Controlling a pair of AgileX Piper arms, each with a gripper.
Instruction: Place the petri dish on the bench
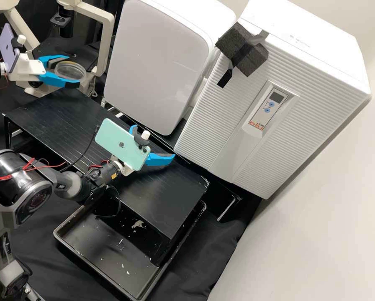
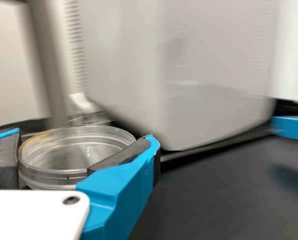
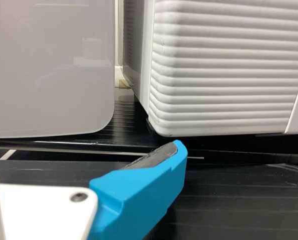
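The clear, round petri dish (image 1: 71, 71) is in the left gripper (image 1: 73, 70), held in the air near one end of the black bench platform (image 1: 62, 119). That gripper's two blue fingers stand apart by about the dish's own width, one on either side of it. In the left wrist view the dark pads (image 2: 120, 156) press against its side, and a yellowish mark shows along part of its rim. The dish sits roughly level between them.

Behind those fingers, as the high view shows it, rises a beige metal stand (image 1: 106, 27), and a pale purple phone (image 1: 8, 48) is mounted at the gripper's wrist end.

Well apart from the dish, the right gripper (image 1: 154, 143) hangs over the bench platform with its fingers spread wide and nothing between them. A mint green phone (image 1: 120, 144) is fixed to its wrist. Its near blue finger, dark-padded, shows large in the right wrist view.

Past the right gripper's fingers stand two white appliances: one with a smooth, rounded grey-white front panel (image 1: 158, 62), the other a ribbed cabinet (image 1: 221, 108) bearing a small control panel (image 1: 268, 108) and a block of black foam (image 1: 242, 48) taped to its upper edge. Below the right gripper's arm, partly under the platform, lies a black tray (image 1: 76, 248) with pale flecks scattered in it.
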